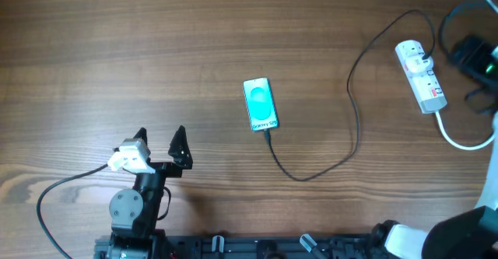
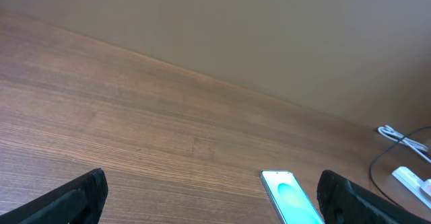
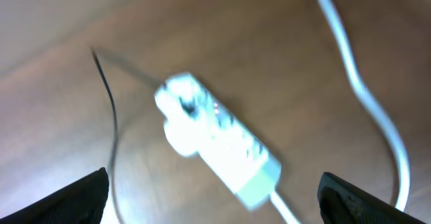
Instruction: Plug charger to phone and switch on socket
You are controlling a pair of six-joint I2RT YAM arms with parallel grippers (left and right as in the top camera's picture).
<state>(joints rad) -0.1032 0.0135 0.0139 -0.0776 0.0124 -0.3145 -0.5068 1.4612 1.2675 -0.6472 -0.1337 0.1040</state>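
Phone (image 1: 260,103) face up at centre of wooden table (image 1: 93,41), black charger (image 1: 353,103) meeting its lower edge and looping to white socket (image 1: 421,76) far right, left gripper (image 1: 160,138) spread wide, empty, right gripper (image 3: 215,196) spread above socket.

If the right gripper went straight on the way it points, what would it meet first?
Probably the socket, which lies centred ahead of the right gripper, between its open fingers. The wrist view is blurred, so depth is unclear.
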